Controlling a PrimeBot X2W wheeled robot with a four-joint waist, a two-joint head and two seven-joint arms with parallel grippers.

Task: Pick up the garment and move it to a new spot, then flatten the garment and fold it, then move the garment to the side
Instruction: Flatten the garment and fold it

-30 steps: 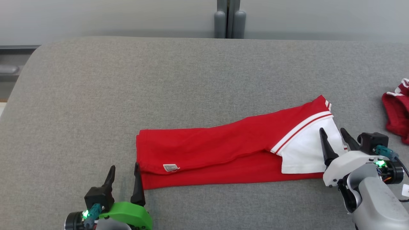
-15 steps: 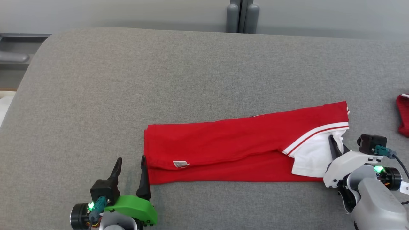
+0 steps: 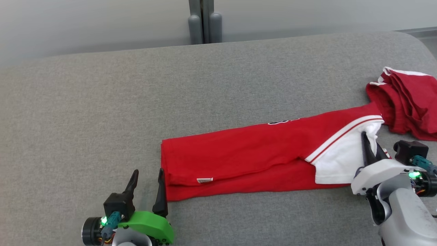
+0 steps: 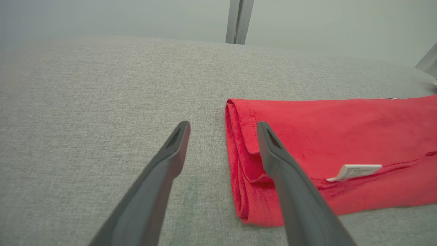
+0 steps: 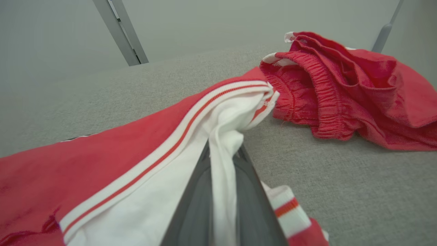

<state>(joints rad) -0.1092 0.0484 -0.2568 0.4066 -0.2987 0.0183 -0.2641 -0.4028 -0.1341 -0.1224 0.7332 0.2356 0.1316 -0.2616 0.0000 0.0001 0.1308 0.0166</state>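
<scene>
So our shirt [image 3: 245,153] is lying folded into a long strip across the middle of the grey table [image 3: 85,109], with its little label [image 3: 205,180] near the left end. Our right gripper [image 3: 366,138] is pinched tight on the white sleeve at the right end. Our left gripper [image 3: 148,171] is wide open and holding nothing, parked at the shirt's near-left corner. Another crumpled red piece [image 3: 406,102] sits far right, right up against the shirt's end.

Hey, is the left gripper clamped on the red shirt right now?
No, the left gripper stands open, its fingers spread wide at the folded end of the garment with no fabric pinched between them.
</scene>
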